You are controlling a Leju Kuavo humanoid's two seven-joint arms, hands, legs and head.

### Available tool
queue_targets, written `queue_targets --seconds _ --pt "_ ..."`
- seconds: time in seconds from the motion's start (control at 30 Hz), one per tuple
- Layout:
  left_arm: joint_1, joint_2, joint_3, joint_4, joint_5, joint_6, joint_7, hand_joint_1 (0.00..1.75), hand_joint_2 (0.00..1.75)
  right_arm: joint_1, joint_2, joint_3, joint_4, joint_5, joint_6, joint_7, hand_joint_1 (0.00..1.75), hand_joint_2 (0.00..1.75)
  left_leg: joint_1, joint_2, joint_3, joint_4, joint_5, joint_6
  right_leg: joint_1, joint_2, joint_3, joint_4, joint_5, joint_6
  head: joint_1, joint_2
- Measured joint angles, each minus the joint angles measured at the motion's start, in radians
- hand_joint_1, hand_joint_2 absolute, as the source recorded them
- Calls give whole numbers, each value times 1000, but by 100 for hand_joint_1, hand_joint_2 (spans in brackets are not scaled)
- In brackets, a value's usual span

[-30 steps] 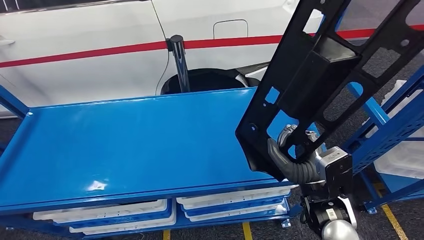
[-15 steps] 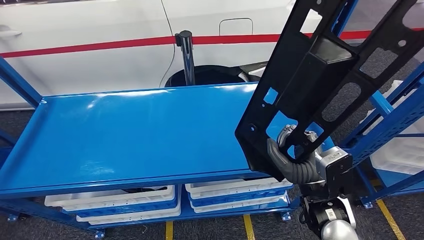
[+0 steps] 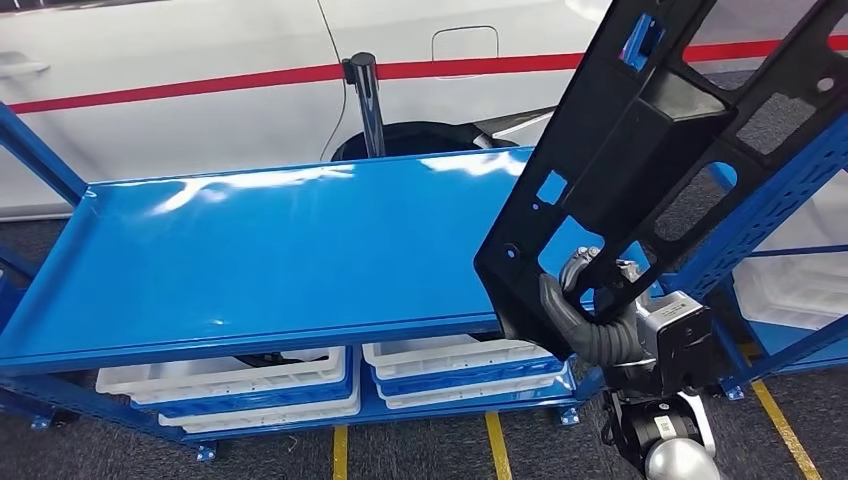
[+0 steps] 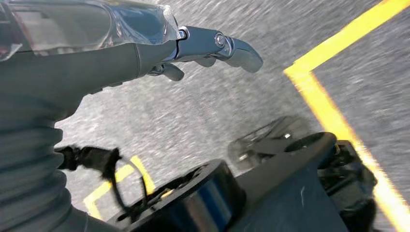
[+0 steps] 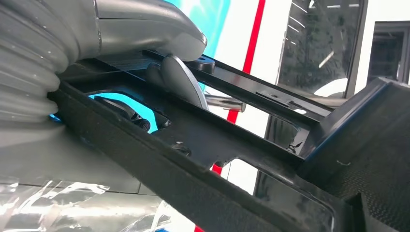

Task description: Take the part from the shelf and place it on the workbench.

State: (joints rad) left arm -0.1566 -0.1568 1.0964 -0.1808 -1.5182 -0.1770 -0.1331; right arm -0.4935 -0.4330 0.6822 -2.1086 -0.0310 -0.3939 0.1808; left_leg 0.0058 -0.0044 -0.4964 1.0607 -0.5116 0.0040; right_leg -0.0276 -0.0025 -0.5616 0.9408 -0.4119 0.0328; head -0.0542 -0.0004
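1. A blue metal tabletop [image 3: 270, 250] stands on grey carpet with yellow floor lines [image 3: 495, 445], in front of a white car [image 3: 200, 60] that has a red barrier belt stretched in front of it.
2. The right robot hand [image 3: 585, 315] sits low, just off the tabletop's right end, with its fingers curled through an opening in a large black part [image 3: 640, 130] and its thumb pressed against the frame.
3. In the right wrist view the same robot hand [image 5: 145, 58] clamps one of the bars of the part [image 5: 232, 159], a thumb on one side and darker fingers on the other.
4. The part rises from the robot hand up and to the right, tilted, in the air; its lower corner overlaps the right end of the tabletop in the head view, and whether it touches cannot be told.
5. Right of the robot hand stands a blue perforated shelf [image 3: 770, 220] with a white bin [image 3: 800, 285] behind it.
6. Left of and below the robot hand, white trays [image 3: 230, 380] lie on the lower level under the tabletop.
7. Beyond the tabletop, a dark post [image 3: 368, 100] stands before the car.
8. The left robot hand [image 4: 193, 48] hangs over the carpet, fingers loosely apart and holding nothing.
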Motion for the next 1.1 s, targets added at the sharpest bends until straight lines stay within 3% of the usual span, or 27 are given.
queue_targets --seconds 0.07,0.13,0.2,0.27,0.33,0.37,0.4,0.43,0.5,0.53,0.6,0.7,0.77,0.83,0.87,0.9,0.93,0.97,1.03,1.1 --pt "8 0 0 0 -1 0 4 0 175 1 -1 -1 -1 2 -5 1 175 175 -2 -1 57 -116 26 6 2 1 -9 1 11 11 0 0" --pt "13 -1 0 0 -2 0 9 0 175 7 -6 -3 -8 5 -12 3 175 175 -7 -2 58 -139 27 15 4 1 -18 0 24 24 0 0" --pt "13 -3 0 0 -2 0 15 0 175 21 -16 -9 -22 8 -18 6 175 175 -5 -1 45 -141 37 34 2 1 -31 13 15 35 1 0" --pt "12 -6 0 1 -3 0 18 0 175 34 -28 -18 -34 9 -21 10 175 175 -4 0 31 -143 52 57 -1 2 -64 91 -53 41 1 0" --pt "11 -8 0 1 -3 0 18 0 175 43 -40 -24 -43 10 -23 13 175 175 -9 1 15 -142 65 68 0 2 -113 235 -140 45 1 0" --pt "10 -10 0 1 -3 0 18 0 175 49 -45 -26 -46 10 -23 14 175 175 -11 2 8 -141 71 70 1 2 -129 294 -160 46 1 0" --pt "10 -10 0 1 -3 0 18 0 175 53 -49 -27 -49 10 -24 15 175 175 -14 2 1 -141 76 71 1 2 -128 319 -158 45 1 0" --pt "9 -11 0 1 -3 0 18 0 175 57 -52 -28 -52 10 -24 16 175 175 -15 3 -5 -140 80 70 1 2 -106 300 -138 44 1 0" --pt "8 -13 0 1 -3 0 17 0 175 62 -57 -31 -59 10 -25 20 175 175 -17 3 -12 -137 86 67 2 2 -13 168 -84 37 1 0" --pt "8 -14 0 1 -3 0 15 0 175 64 -62 -35 -64 10 -26 23 175 175 -19 3 -15 -133 88 64 4 2 36 90 -68 34 1 0" --pt "7 -16 -1 1 -3 0 8 0 175 69 -72 -47 -77 10 -28 28 175 175 -23 3 -22 -127 93 55 8 3 86 2 -62 28 1 0" --pt "7 -17 -1 1 -3 1 1 0 175 77 -82 -59 -96 12 -30 40 175 175 -23 1 -35 -115 90 38 6 1 79 -9 -56 14 1 0" --pt "4 -16 -1 1 -3 1 1 0 175 84 -86 -66 -107 19 -30 50 175 175 -20 0 -64 -43 29 26 1 -2 66 -12 -43 -2 0 0" --pt "-2 -16 -2 1 -3 3 3 0 175 95 -90 -72 -119 28 -32 59 175 175 -15 0 -107 95 -58 15 3 -4 50 -11 -32 -10 0 0" --pt "-5 -16 -2 1 -3 4 6 0 175 101 -92 -74 -125 31 -33 63 175 175 -13 0 -119 152 -83 11 3 -5 42 -11 -26 -10 0 0" --pt "-6 -16 -3 1 -3 4 9 0 175 107 -94 -76 -131 34 -34 66 175 175 -12 1 -117 182 -89 9 3 -5 34 -10 -21 -10 -1 0" --pt "-6 -16 -5 1 -3 5 13 0 175 112 -95 -78 -137 37 -34 69 175 175 -10 1 -97 170 -74 7 3 -4 27 -8 -16 -8 -1 0" --pt "-3 -16 -7 1 -3 6 18 0 175 117 -97 -80 -143 38 -34 71 175 175 -8 1 -60 120 -44 7 3 -2 21 -6 -12 -5 -1 0" --pt "5 -17 -10 1 -3 6 23 0 175 124 -101 -87 -154 40 -35 73 175 175 -6 0 30 -34 9 11 4 0 10 -2 -4 3 -1 0" --pt "13 -17 -12 1 -3 6 23 0 175 127 -105 -94 -163 41 -34 74 175 175 -8 -1 74 -128 20 19 6 1 0 0 7 14 0 0"
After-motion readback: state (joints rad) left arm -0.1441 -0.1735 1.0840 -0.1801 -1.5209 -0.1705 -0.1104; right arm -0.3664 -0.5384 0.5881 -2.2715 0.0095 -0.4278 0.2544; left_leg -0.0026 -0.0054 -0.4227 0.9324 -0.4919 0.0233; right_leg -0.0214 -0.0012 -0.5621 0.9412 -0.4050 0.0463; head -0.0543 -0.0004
